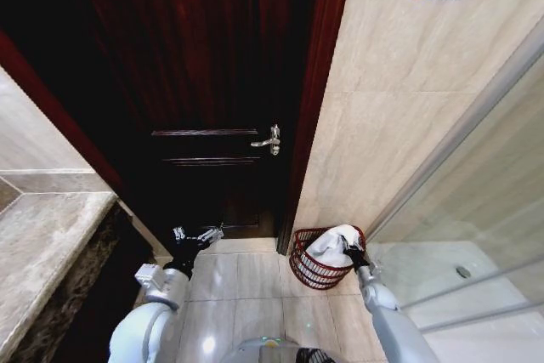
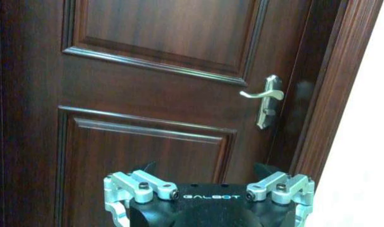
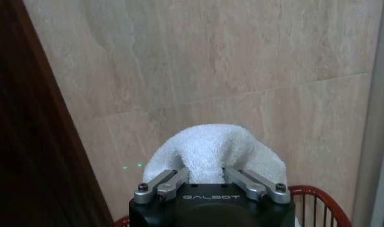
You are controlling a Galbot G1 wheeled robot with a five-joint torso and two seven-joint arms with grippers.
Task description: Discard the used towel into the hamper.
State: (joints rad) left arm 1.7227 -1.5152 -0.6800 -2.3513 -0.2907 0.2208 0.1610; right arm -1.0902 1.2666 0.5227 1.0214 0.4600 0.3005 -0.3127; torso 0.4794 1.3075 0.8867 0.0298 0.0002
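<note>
White towel (image 1: 333,242): gripped between the closed fingers of the right gripper (image 1: 353,254), held bunched over the hamper (image 1: 316,271). Hamper is set on pale floor tiles (image 1: 246,282), between dark wooden door (image 1: 204,82) and glass partition (image 1: 476,210). Left gripper (image 1: 197,235): spread apart, nothing held, raised before the door.

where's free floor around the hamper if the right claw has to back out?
Free: pale floor tiles between the left claw and the hamper, bordered behind by the dark door. Crowded: hamper sits against the beige wall by the glass partition, with the white towel mounded over its rim and the right claw on the towel.
</note>
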